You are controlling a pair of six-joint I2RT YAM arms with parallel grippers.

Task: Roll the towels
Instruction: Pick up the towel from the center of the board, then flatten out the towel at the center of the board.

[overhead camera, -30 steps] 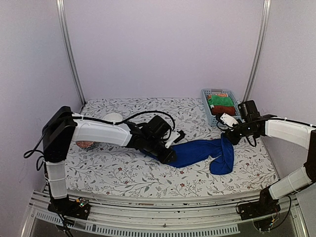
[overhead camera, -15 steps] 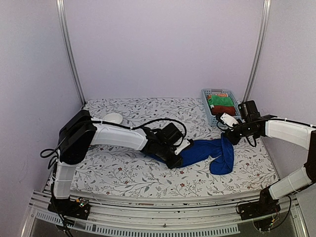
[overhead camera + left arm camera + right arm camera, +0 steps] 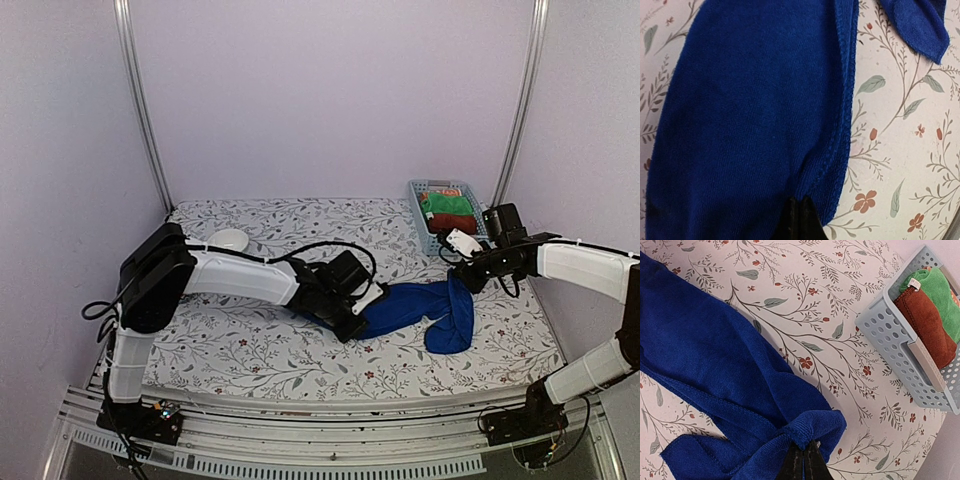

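Observation:
The royal blue towel lies crumpled lengthways on the floral table, and its right end hangs folded from my right gripper. My left gripper is shut on the towel's left end; in the left wrist view the closed tips pinch the cloth next to its stitched hem. My right gripper is shut on a bunched corner of the blue towel, with its tips closed and held a little above the table. The dark brick-red towel lies folded in the basket and also shows in the right wrist view.
A grey perforated basket stands at the back right and holds the red towel, a bright green cloth and an orange patterned cloth. A white bowl sits at the back left. The enclosure walls are close on both sides.
My left arm has come down a little and its gripper has closed on the towel's left end. The right arm has stayed still.

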